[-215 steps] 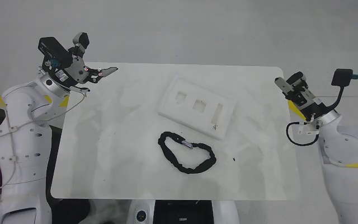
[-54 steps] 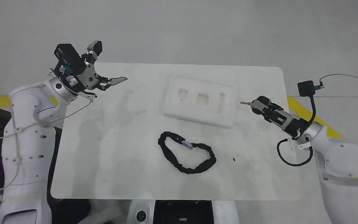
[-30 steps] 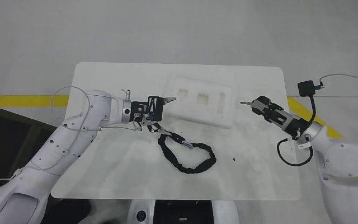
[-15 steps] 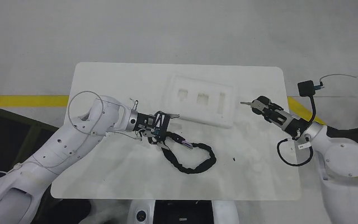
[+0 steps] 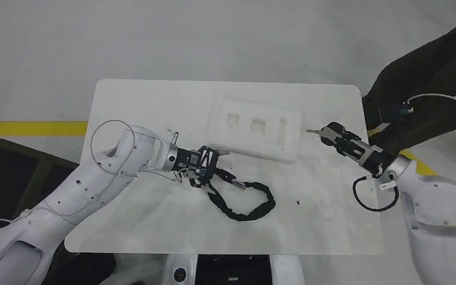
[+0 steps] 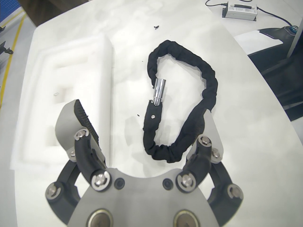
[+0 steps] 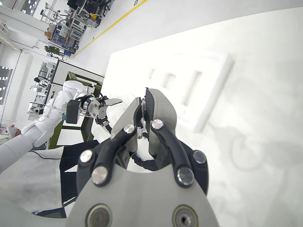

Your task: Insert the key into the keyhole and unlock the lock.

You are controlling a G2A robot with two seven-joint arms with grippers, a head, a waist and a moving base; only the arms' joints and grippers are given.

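The lock is a black fabric-sleeved chain (image 5: 249, 205) lying in a loop at the table's middle, closed by a silver lock cylinder (image 5: 237, 185). My left gripper (image 5: 219, 169) is open and still well above the loop's left end. In the left wrist view its fingers (image 6: 81, 119) straddle that end of the chain (image 6: 206, 79), and the silver cylinder (image 6: 158, 90) lies just ahead. My right gripper (image 5: 322, 132) hangs over the table's right part, shut on the key (image 5: 311, 131). The key (image 7: 142, 105) is pinched between its pads with a small ring hanging below.
A white foam tray (image 5: 253, 128) with three recesses lies behind the chain, between the two grippers. In the left wrist view its edge (image 6: 107, 76) runs close beside one finger. A small dark speck (image 5: 297, 203) lies right of the loop.
My left arm swung in from the table's far left corner and has come partway down, with open fingers still above the chain's left end. The right gripper holds the key in the same place.
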